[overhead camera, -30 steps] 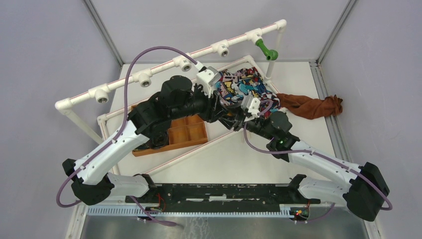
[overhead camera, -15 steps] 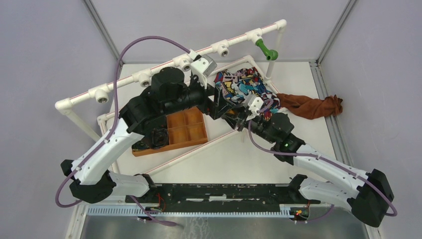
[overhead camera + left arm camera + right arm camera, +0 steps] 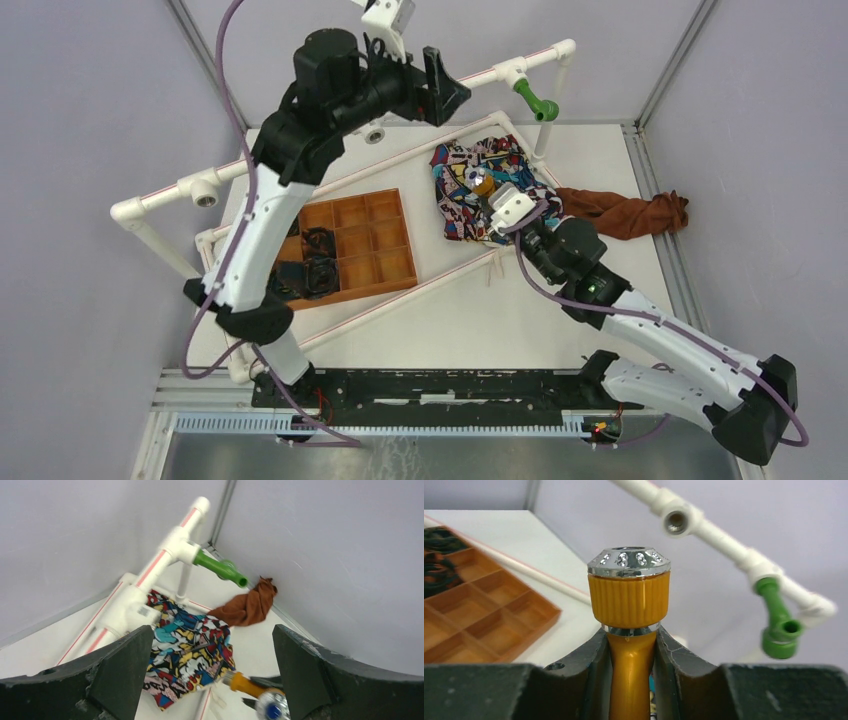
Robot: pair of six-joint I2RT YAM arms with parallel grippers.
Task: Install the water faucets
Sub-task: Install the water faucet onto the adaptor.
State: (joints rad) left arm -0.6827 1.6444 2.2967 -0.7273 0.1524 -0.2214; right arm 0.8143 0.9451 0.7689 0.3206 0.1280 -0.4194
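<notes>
The orange-yellow water faucet (image 3: 629, 598), with a chrome-topped knob, stands upright between my right gripper's (image 3: 631, 655) fingers, which are shut on its stem. From above, that right gripper (image 3: 492, 192) and the orange-yellow faucet (image 3: 483, 184) hover over a comic-print cloth (image 3: 462, 170). The green faucet (image 3: 537, 101) sits screwed into the far-right T-fitting (image 3: 512, 72) of the white pipe rail (image 3: 200, 186). My left gripper (image 3: 450, 92) is raised above the rail, open and empty. Its wrist view looks down on the green faucet (image 3: 220, 569) and the orange-yellow faucet (image 3: 248, 684).
An orange compartment tray (image 3: 385, 262) holding black rings lies left of centre. A brown cloth (image 3: 625, 213) lies at the right. An unfilled T-fitting (image 3: 675, 523) faces the right wrist camera. A second white pipe (image 3: 400, 295) crosses the table diagonally.
My left gripper opened, let go beside the right gripper and rose up and back above the pipe rail. The right gripper stays shut on the orange-yellow faucet, now uncovered.
</notes>
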